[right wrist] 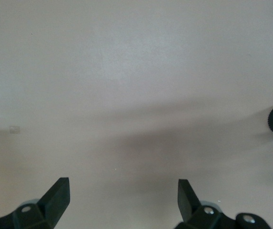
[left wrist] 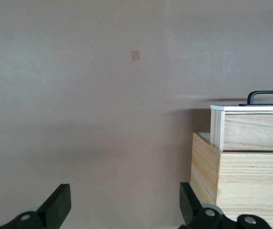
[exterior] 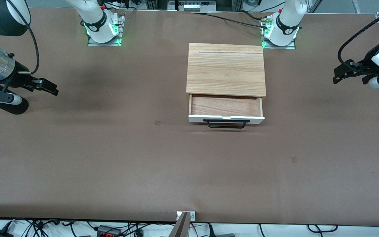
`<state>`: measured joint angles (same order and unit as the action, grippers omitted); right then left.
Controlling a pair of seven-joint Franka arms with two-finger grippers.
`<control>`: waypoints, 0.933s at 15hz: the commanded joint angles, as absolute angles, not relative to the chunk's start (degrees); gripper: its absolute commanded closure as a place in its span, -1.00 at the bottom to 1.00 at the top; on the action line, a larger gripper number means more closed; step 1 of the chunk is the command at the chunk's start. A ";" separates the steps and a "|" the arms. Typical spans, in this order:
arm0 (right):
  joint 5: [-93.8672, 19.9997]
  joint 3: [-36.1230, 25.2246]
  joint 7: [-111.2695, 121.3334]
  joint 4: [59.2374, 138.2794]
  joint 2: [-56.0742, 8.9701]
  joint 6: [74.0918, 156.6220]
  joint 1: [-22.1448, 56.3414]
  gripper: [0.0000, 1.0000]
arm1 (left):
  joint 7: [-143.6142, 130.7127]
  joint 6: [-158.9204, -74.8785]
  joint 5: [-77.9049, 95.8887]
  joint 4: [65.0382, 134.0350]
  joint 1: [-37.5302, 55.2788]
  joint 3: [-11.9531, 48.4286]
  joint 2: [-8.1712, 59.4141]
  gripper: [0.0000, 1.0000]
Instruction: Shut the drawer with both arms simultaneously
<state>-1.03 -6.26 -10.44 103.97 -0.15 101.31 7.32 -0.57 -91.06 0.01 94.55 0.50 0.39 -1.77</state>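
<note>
The light-wood cabinet (exterior: 225, 69) stands mid-table, nearer the left arm's base. Its drawer (exterior: 225, 106) is pulled out toward the front camera, with the reddish-brown inside showing, a white front panel (exterior: 196, 119) and a black bar handle (exterior: 226, 123). My left gripper (exterior: 337, 75) is open and empty at the left arm's end of the table, well apart from the cabinet. In the left wrist view my left gripper (left wrist: 124, 195) is over bare table, with the cabinet and the drawer at the right edge. My right gripper (exterior: 49, 87) is open and empty at the right arm's end; in the right wrist view my right gripper (right wrist: 122, 191) is over bare table.
The brown table mat (exterior: 110, 158) has two small tape marks (exterior: 157, 122) (exterior: 293, 159). The arm bases (exterior: 104, 26) (exterior: 281, 31) stand along the table's edge farthest from the front camera. A metal bracket (exterior: 185, 215) sits at the nearest edge.
</note>
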 commanded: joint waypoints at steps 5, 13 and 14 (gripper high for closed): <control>-0.53 -5.36 -10.99 102.40 -0.44 100.37 6.50 -1.00 | -2.02 -90.00 -0.53 92.72 0.18 1.23 -1.05 -1.00; -1.49 -5.10 -10.81 100.63 -3.08 100.63 9.40 -1.00 | -2.02 -90.00 -0.27 92.72 0.35 1.14 -0.71 -1.00; -1.49 -5.10 -10.81 100.63 -3.08 100.63 9.40 -1.00 | -2.02 -90.35 0.35 92.64 0.35 1.14 0.08 -1.00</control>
<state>-1.15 -5.21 -10.44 102.31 -2.22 101.44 9.23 -1.41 -91.06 0.01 94.49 0.50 0.65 -1.67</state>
